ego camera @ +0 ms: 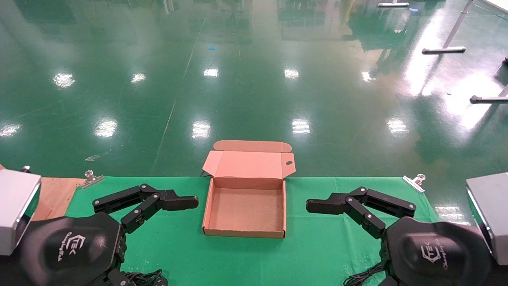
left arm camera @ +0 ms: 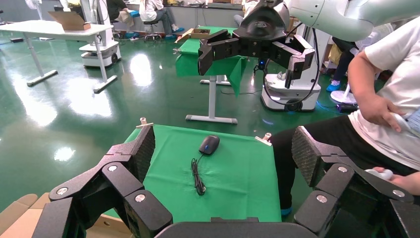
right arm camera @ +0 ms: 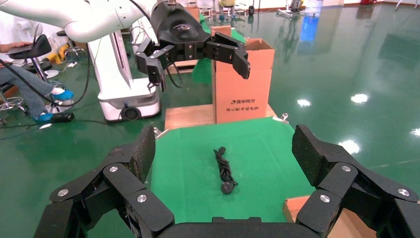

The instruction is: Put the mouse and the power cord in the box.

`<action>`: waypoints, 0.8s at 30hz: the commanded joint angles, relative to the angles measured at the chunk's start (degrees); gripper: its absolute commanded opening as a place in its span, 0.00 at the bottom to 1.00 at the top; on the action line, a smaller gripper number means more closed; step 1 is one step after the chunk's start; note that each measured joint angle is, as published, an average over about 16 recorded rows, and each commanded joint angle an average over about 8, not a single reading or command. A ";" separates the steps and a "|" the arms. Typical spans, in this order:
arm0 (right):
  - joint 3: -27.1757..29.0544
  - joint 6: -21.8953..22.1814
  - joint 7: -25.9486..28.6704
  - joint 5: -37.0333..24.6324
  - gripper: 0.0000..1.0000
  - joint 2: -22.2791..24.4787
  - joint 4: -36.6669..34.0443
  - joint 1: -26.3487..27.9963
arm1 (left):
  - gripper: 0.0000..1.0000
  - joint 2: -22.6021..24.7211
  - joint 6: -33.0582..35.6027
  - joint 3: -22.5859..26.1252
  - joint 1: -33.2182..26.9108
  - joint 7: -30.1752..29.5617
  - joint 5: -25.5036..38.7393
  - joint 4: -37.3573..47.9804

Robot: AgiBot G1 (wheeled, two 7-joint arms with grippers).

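The box lies open and empty at the middle of the green table, lid folded back. My left gripper hovers open to its left, one finger reaching toward the box. My right gripper hovers open to its right, one finger pointing at the box. The black mouse rests on the cloth on the right side with its cable trailing; in the head view the mouse is hidden under my right gripper. The bundled black power cord lies on the left side, partly showing by my left gripper.
Metal clips pin the green cloth at the table's far corners. A bare wooden patch shows at the far left. A tall cardboard carton stands beyond the left end. A seated person is close beyond the right end.
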 commanded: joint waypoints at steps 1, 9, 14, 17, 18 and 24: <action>0.00 0.00 0.00 0.00 1.00 0.00 0.00 0.00 | 1.00 0.00 0.00 0.00 0.00 0.00 0.00 0.00; 0.00 0.00 0.00 0.00 1.00 0.00 0.00 0.00 | 1.00 0.00 0.00 0.00 0.00 0.00 0.00 0.00; 0.00 0.00 0.00 0.00 1.00 0.00 0.00 0.00 | 1.00 0.00 0.00 0.00 0.00 0.00 0.00 0.00; 0.00 0.00 0.00 0.00 1.00 0.00 0.00 0.00 | 1.00 0.00 0.00 0.00 0.00 0.00 0.00 0.00; 0.00 0.00 0.00 0.00 1.00 0.00 0.00 0.00 | 1.00 0.00 0.00 0.00 0.00 0.00 0.00 0.00; 0.00 0.00 0.00 0.00 1.00 0.00 0.00 0.00 | 1.00 0.00 0.00 0.00 0.00 0.00 0.00 0.00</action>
